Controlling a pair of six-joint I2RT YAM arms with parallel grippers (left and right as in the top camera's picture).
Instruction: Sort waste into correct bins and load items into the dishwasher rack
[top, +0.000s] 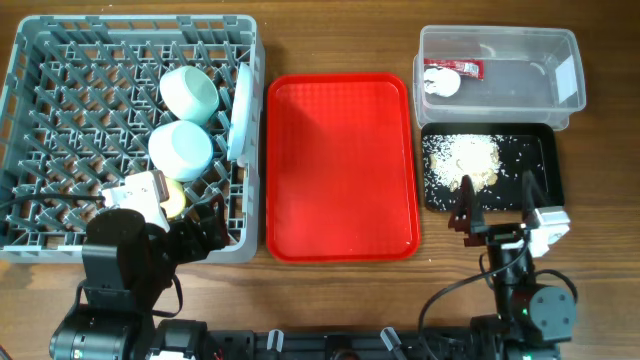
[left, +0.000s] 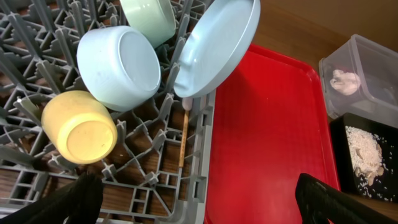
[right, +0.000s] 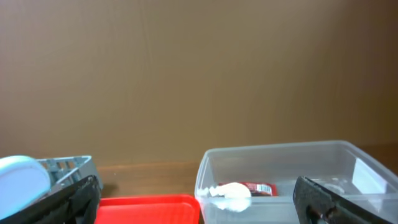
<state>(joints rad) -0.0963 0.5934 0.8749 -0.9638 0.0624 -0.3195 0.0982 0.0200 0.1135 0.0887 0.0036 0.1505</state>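
Note:
The grey dishwasher rack (top: 60, 120) holds two mint bowls (top: 189, 92) (top: 181, 150), the upright plate (top: 240, 112) and the yellow cup (left: 79, 127). A chopstick (left: 185, 137) stands by the rack's right wall. The clear tub (top: 500, 45) holds the red packet (top: 467, 69) and paper wad (top: 441, 82). The black tray (top: 545, 160) holds rice scraps (top: 460, 160). My left gripper (left: 199, 205) is open and empty over the rack's near right corner. My right gripper (right: 202, 208) is open and empty, near the black tray's front edge. The fork is hidden.
The red serving tray (top: 342, 165) lies between the rack and the bins, with nothing on it. The clear tub (right: 280, 162) and the red tray's corner (right: 149, 208) show in the right wrist view. Bare wooden table surrounds everything.

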